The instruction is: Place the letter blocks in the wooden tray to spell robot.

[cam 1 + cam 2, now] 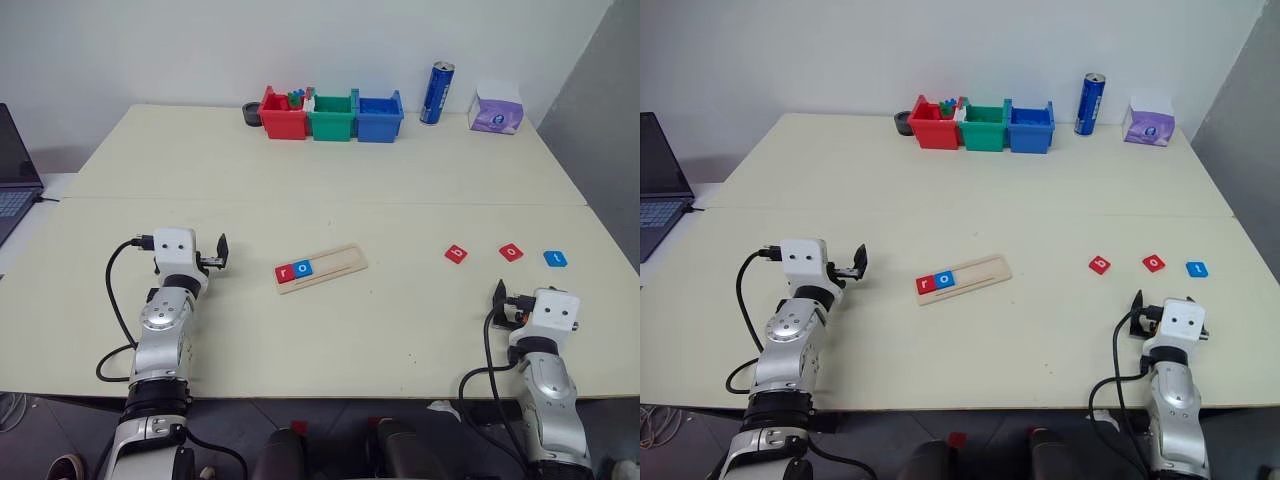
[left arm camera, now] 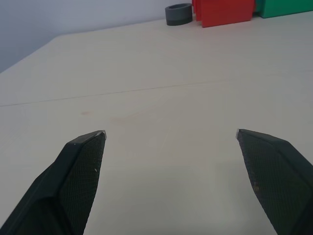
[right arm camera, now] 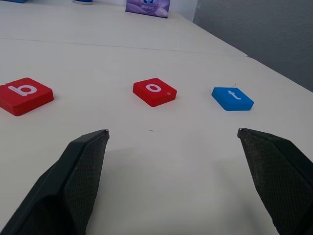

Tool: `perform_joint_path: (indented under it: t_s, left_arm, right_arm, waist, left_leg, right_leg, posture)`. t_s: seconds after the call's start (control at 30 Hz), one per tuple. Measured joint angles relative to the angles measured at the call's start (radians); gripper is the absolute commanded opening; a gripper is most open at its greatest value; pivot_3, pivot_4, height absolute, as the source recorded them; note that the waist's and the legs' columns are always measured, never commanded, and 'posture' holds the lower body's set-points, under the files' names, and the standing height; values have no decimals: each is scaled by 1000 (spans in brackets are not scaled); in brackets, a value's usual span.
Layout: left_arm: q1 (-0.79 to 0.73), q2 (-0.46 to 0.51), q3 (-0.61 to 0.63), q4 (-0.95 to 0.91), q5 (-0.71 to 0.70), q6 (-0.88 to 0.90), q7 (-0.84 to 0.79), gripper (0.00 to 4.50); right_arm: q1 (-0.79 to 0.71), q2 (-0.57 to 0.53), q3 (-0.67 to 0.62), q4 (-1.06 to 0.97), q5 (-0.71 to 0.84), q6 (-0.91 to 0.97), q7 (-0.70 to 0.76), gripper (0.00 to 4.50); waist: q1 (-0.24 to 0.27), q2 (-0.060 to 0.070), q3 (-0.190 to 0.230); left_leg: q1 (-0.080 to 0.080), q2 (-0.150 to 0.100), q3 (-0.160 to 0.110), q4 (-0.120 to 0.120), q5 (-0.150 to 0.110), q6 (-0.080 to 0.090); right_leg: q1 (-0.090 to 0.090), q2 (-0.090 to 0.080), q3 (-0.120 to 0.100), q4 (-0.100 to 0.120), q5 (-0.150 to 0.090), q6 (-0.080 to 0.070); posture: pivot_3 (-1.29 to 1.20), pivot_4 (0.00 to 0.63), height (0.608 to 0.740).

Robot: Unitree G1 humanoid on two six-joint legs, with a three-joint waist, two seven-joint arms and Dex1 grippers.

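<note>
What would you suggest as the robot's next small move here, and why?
Probably the right gripper should reach for the red b block. The wooden tray holds r and o only, so b comes next; it lies loose on the table just ahead, and the jaws stand open.

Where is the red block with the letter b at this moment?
The red b block lies flat on the table, on the robot's right side, leftmost in a row with the red o block and the blue t block.
</note>
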Motion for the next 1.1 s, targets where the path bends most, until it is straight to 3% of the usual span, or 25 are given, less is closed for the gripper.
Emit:
perform_joint_path:
  t_s: [0.53,0.9,1.1]
  left_arm:
    - [1,1,-1,0,33,1,-1,4500]
    - [9,48,-30,0,-87,-15,-332,4500]
    - [-74,154,-92,69,-118,-24,-614,4500]
  right_arm:
    - [-1,-2,2,8,-17,-3,10,4483]
    - [28,1,51,-49,-14,-1,77,4483]
    - [66,-104,240,-337,167,156,381,4483]
  waist:
    - [0,0,0]
    - [-1,1,0]
    - [-2,2,1]
  left_leg:
    - [0,0,0,0,0,0]
    - [0,0,0,0,0,0]
    - [0,1,-1,0,0,0]
  right_leg:
    - [0,0,0,0,0,0]
    - [0,1,0,0,0,0]
    - [0,2,-1,0,0,0]
  posture:
    - [0,150,740]
    - [0,150,740]
    - [0,150,740]
